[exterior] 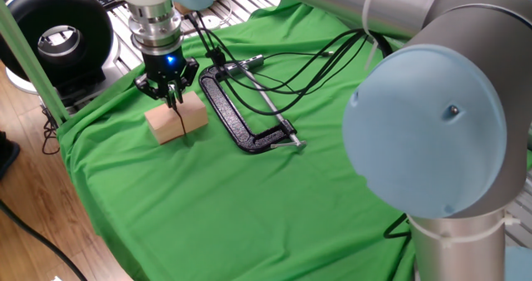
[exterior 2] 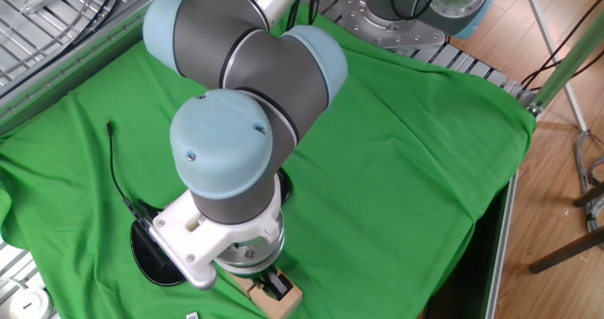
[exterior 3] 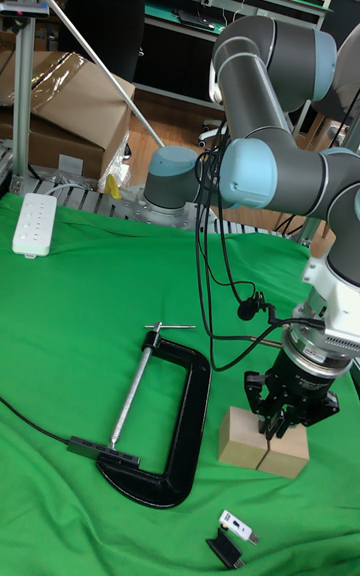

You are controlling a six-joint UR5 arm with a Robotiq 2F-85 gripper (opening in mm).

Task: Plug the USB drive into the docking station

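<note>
Nearest to me in the tall fixed view, a small black-and-silver piece (exterior 3: pixel 224 548) lies on the green cloth (exterior 3: pixel 80 336), just in front of the wooden block (exterior 3: pixel 240 441) and apart from it. The block sits flat on the cloth, and a thin dark slit runs down the middle of its face; I see that slit from both sides of the table.

The gripper (exterior 3: pixel 283 423) hangs straight down over the block's top, right above the slit, with a blue light glowing in its body. Its fingers are drawn in until the tips nearly meet. The USB drive (exterior: pixel 177 108) shows as a slim dark stick at those tips, upright and in line with the slit; I cannot tell where the stick ends and the slit begins, nor whether the fingers are actually pinching it.

Beside the block, on the side away from the arm's wrist, lies the black C-clamp (exterior 3: pixel 190 406), flat on the cloth with its screw bar pointing away from the block. Just past the clamp's screw bar, a flat black box on a cable (exterior 3: pixel 90 449) rests on the cloth. Black cables trail from above the gripper across the clamp.

Well behind the block stands the arm's base (exterior 3: pixel 170 181) at the cloth's far edge. Farthest off, toward the far corner on the clamp's side, lies a white power strip (exterior 3: pixel 32 224).
</note>
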